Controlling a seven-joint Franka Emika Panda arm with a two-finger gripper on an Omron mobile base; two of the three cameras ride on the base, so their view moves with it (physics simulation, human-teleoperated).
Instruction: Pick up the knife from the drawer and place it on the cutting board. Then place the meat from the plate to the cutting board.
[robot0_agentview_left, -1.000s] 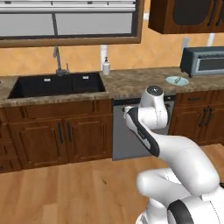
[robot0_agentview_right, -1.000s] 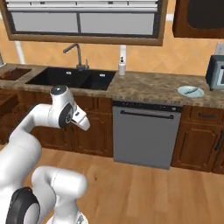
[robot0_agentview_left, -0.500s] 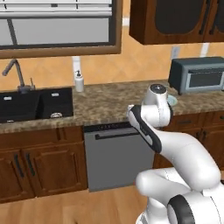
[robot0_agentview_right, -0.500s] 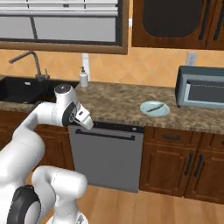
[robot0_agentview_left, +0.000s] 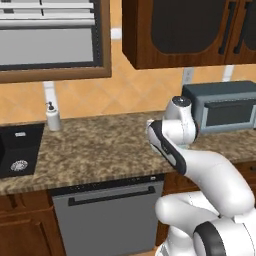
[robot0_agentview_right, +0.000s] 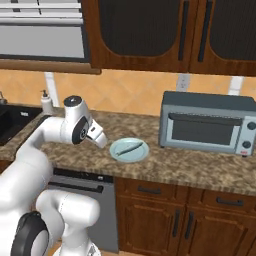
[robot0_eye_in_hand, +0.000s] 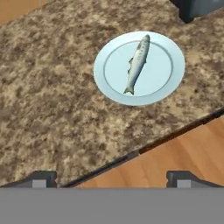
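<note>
A small round pale blue plate (robot0_agentview_right: 116, 151) lies on the speckled stone counter (robot0_agentview_right: 165, 165), just left of a toaster oven. On it lies the meat (robot0_agentview_right: 131, 148), a slim silver fish. My gripper (robot0_agentview_right: 100, 138) hangs open and empty just left of the plate, a little above the counter. In the hand view the plate (robot0_eye_in_hand: 105, 70) and the fish (robot0_eye_in_hand: 137, 63) sit toward the top, ahead of my open gripper (robot0_eye_in_hand: 111, 178), whose tips stand wide apart over the counter's front edge. The knife, the drawer and the cutting board are out of view.
A grey toaster oven (robot0_agentview_right: 205, 122) stands right of the plate. The black sink (robot0_agentview_left: 15, 150) and a soap dispenser (robot0_agentview_left: 52, 117) are far left. A dishwasher (robot0_agentview_left: 107, 215) sits under the counter. Dark wall cabinets (robot0_agentview_right: 150, 30) hang overhead.
The whole picture has shifted: the base drove right along the counter. The sink slid off to the left, and the plate and toaster oven are now close. The gripper stayed open.
</note>
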